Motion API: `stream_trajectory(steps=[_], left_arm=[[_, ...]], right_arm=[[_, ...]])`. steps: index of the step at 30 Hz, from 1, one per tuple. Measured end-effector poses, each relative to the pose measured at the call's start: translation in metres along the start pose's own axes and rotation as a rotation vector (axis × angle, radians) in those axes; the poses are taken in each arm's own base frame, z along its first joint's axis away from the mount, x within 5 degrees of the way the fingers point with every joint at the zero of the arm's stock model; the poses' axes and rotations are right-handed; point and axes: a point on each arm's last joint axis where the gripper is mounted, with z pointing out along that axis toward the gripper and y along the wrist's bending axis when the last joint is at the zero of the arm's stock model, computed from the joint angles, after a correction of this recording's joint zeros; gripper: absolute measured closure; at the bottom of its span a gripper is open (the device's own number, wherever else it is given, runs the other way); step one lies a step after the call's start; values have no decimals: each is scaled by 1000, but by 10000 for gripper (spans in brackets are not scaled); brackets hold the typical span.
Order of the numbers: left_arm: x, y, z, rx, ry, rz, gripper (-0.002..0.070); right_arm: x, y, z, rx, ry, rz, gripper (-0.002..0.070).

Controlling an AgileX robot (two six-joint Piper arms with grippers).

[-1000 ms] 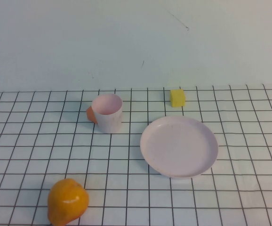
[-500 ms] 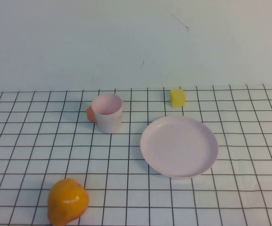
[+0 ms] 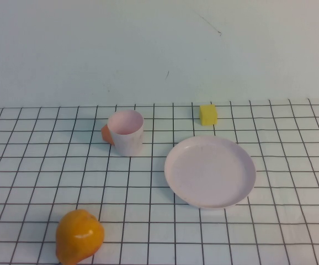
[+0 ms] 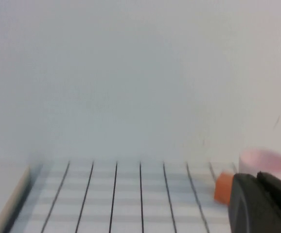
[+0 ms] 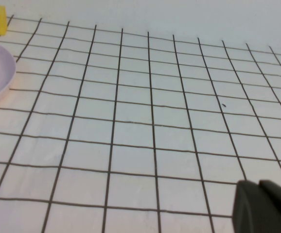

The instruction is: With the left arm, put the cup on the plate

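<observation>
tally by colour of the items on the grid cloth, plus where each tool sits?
Pale pink: 2, cup and plate
Orange: 2, pear-shaped fruit and small orange object behind the cup
Yellow: 1, cube
Total: 5
Left tool: shut, short of the cup, wrist view only.
Right tool: over bare cloth beside the plate, wrist view only.

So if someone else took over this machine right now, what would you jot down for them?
Left claw: shut, holding nothing, high over the table's left side, short of the cup.
Right claw: well above bare grid cloth, right of the plate; holding nothing visible.
Cup: upright on the cloth, left of the plate, with a small orange thing right behind it.
Plate: bare.
Also there: yellow block, orange fruit.
Done: nothing yet.
Left: open the left claw, grasp the cup, set it on the plate.
</observation>
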Motion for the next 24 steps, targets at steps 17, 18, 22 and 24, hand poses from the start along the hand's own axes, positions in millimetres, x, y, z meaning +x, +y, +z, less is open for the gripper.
stream_trajectory(steps=[17,18,22,24], left_arm=[[-54,-9,-19,106,-640,-17,677],[-54,-8,-19,104,-640,-24,677],[-55,-6,-19,94,-642,-78,677],[-56,-4,-19,95,-654,-142,677]], right_arm=[[0,0,0,0,0,0,678],[0,0,0,0,0,0,678],[0,0,0,0,0,0,678],[0,0,0,0,0,0,678]])
